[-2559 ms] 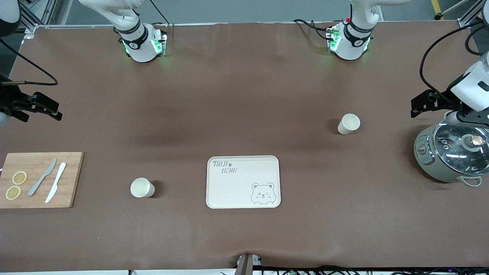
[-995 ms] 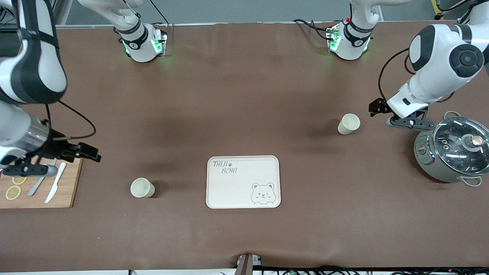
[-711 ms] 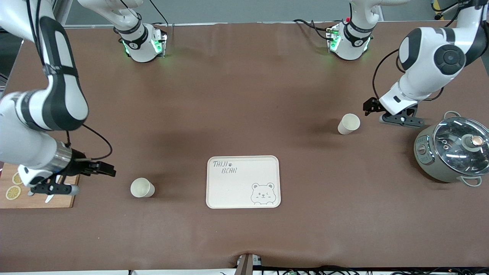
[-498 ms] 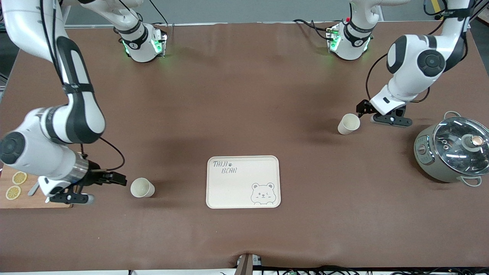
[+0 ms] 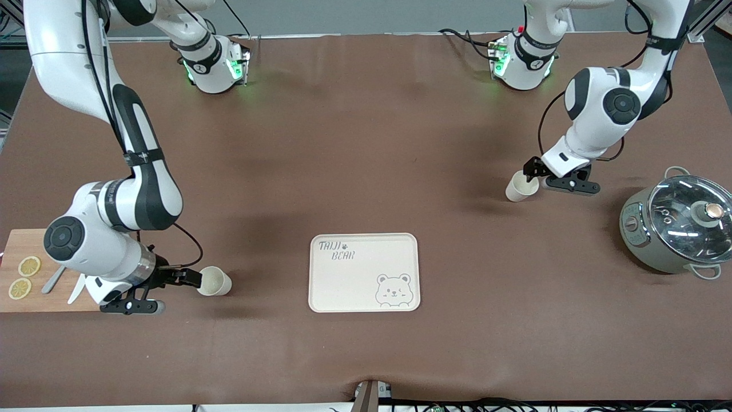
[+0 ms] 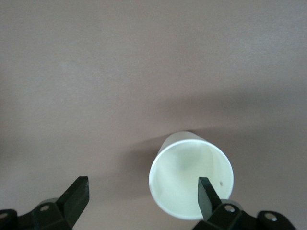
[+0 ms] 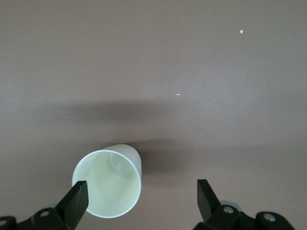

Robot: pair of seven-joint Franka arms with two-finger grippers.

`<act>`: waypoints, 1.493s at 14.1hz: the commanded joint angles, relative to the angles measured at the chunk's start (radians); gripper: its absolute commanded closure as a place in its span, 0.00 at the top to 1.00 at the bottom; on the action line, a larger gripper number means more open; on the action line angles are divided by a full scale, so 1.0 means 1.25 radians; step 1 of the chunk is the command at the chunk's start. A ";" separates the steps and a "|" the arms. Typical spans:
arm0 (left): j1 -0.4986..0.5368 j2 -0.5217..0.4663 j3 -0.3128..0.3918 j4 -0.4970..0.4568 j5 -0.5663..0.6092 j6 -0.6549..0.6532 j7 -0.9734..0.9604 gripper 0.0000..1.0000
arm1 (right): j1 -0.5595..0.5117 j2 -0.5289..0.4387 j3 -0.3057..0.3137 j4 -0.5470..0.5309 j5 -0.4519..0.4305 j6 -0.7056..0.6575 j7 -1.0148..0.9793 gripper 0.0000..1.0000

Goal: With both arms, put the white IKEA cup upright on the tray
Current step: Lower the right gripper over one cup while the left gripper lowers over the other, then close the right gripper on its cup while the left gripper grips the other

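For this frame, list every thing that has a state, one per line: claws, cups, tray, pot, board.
Left claw: open, at the rim of the cup near the pot.
Right claw: open, at the cup near the board.
Cup near the pot: upright, on the table.
Cup near the board: upright, on the table.
Tray: bare.
Pot: glass lid on.
Cutting board: holds lemon slices and knives.

The tray [image 5: 364,272] lies low at frame centre, one cup [image 5: 214,281] at lower left beside the right gripper [image 5: 193,278] and cutting board [image 5: 34,252], another cup [image 5: 521,186] at mid right by the left gripper [image 5: 530,170], a pot [image 5: 675,229] at the right edge.
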 commanded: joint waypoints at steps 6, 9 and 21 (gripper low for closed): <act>0.002 0.056 -0.005 -0.008 0.016 0.083 0.002 1.00 | 0.003 0.044 0.001 0.018 -0.026 0.058 0.005 1.00; 0.001 0.061 -0.005 -0.007 0.016 0.083 -0.006 1.00 | 0.003 0.050 0.001 0.008 -0.041 0.068 0.005 1.00; 0.001 0.110 -0.005 -0.002 0.021 0.117 -0.033 0.00 | 0.002 0.054 0.001 -0.042 -0.043 0.066 -0.042 1.00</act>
